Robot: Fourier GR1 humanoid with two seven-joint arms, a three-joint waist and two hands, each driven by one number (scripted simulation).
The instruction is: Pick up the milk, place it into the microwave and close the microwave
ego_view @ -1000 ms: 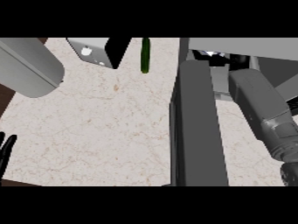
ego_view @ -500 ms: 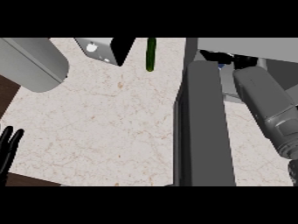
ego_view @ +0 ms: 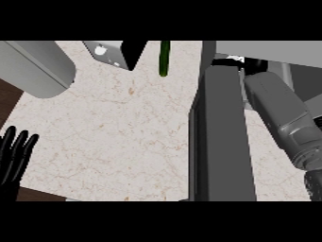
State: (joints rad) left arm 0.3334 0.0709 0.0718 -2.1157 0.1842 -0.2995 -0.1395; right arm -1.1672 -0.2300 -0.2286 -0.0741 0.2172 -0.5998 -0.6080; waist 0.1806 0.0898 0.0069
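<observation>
Speckled marble counter (ego_view: 122, 127), flat grey microwave door (ego_view: 219, 142)

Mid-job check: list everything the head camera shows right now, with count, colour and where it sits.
Counter: one, pale speckled stone, fills the middle.
Microwave door: one, dark grey, seen edge-on, right of centre.
Green stick-shaped item: one, dark green, top centre.
Grey-and-black boxy object: one, top, left of the green item.
Rounded grey body: one, light grey, upper left.
Milk: not identifiable.
Left hand: black, fingers straight, resting at lower left.
Right forearm: grey, right side; its black hand is partly in sight.
</observation>
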